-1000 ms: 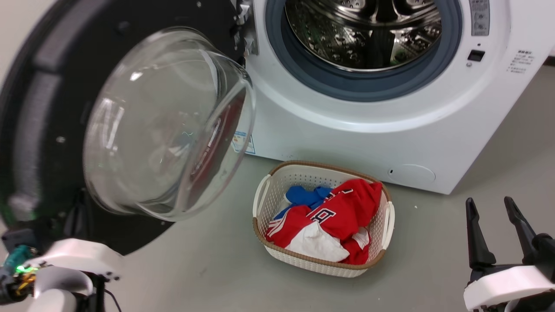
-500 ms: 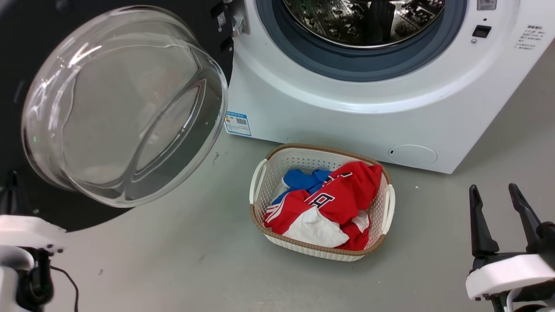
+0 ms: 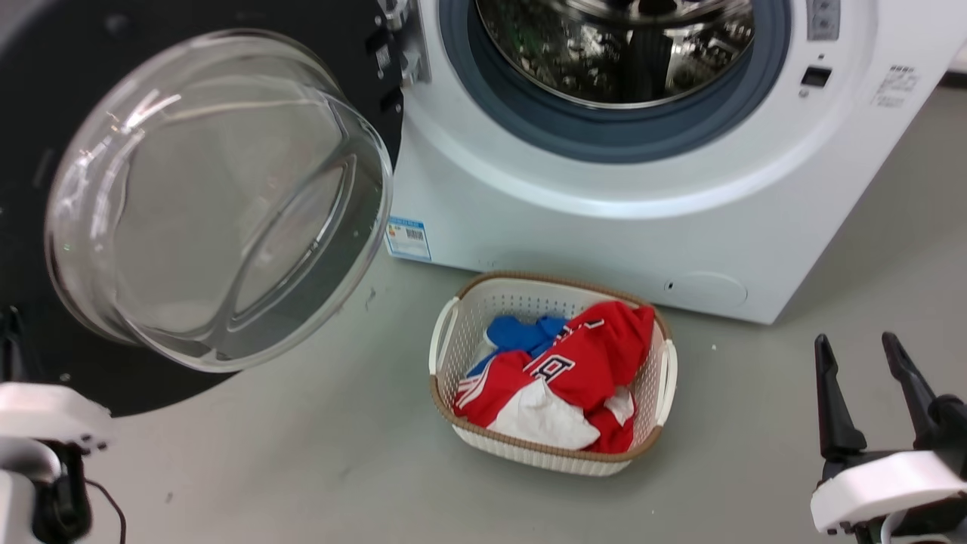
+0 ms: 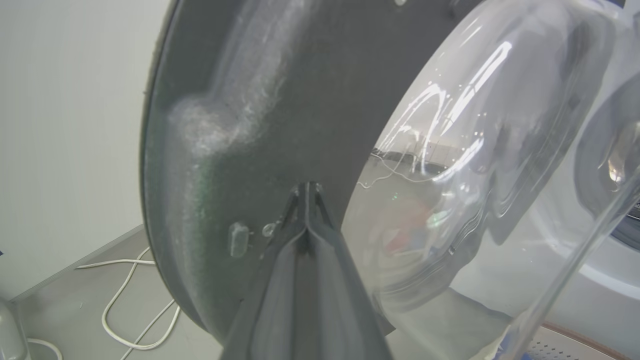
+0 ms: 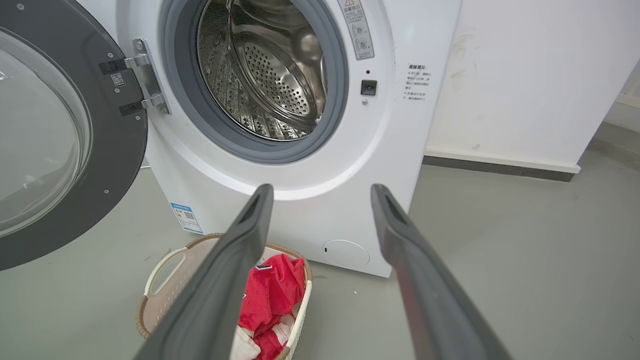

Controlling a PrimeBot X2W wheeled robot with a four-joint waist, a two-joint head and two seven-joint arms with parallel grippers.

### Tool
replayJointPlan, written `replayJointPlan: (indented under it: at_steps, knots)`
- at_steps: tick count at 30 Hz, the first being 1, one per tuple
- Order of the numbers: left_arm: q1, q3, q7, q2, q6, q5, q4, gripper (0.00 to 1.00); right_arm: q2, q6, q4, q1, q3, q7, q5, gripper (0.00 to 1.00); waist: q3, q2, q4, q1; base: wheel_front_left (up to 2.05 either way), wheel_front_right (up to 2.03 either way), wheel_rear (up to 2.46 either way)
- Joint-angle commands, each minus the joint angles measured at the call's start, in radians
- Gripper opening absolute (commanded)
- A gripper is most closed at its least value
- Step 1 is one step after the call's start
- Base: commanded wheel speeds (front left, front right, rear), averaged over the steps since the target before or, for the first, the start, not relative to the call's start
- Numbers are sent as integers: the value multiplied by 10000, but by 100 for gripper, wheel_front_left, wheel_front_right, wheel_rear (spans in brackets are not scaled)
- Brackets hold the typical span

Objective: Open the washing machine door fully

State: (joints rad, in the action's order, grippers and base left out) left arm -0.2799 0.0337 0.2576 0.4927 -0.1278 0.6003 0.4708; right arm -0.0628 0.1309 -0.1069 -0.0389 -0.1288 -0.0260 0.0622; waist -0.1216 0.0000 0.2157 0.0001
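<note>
The washing machine door (image 3: 219, 196) is a big black disc with a bulging clear glass bowl. It stands swung out to the left of the white machine (image 3: 574, 227) on its metal hinge (image 3: 400, 45). My left gripper (image 4: 307, 189) is shut with nothing between its fingers, and its tips point at the door's black inner face (image 4: 280, 100) beside the bowl (image 4: 475, 150). I cannot tell whether they touch. My right gripper (image 3: 854, 344) stands open at the lower right over the floor, away from the door (image 5: 75, 130). It faces the machine's front (image 5: 321, 189).
The steel drum (image 3: 619, 45) gapes inside its grey rubber rim. A white basket (image 3: 442, 340) with red, white and blue clothes sits on the grey floor before the machine. A small round flap (image 3: 706, 291) is low on the front. White cables (image 4: 130, 300) lie by the wall.
The door has swung farther from the drum opening, its bowl turning more towards me. My left wrist has shifted left with it. The head camera has moved a little; the right gripper stays open.
</note>
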Motion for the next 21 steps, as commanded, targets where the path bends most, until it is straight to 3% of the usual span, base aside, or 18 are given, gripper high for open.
replayJointPlan:
  at_steps: [1, 15, 21]
  knots:
    - [357, -80, 46, -51, -135, -237, -238, 0, 33, -3, 54, -158, -29, -83, 65, 100, 375, 0, 44, -1, 0, 0, 0]
    - [3443, -1284, -513, -1017, -1208, -1149, -4041, 0, 124, -3, 537, -771, 334, -345, 285, 100, 1741, 0, -193, -1, 0, 0, 0]
    - [3860, -1839, -874, -1261, -1314, -1308, -4968, 0, 127, -3, 697, -797, 450, -414, 279, 100, 1860, 0, -595, -1, 0, 0, 0]
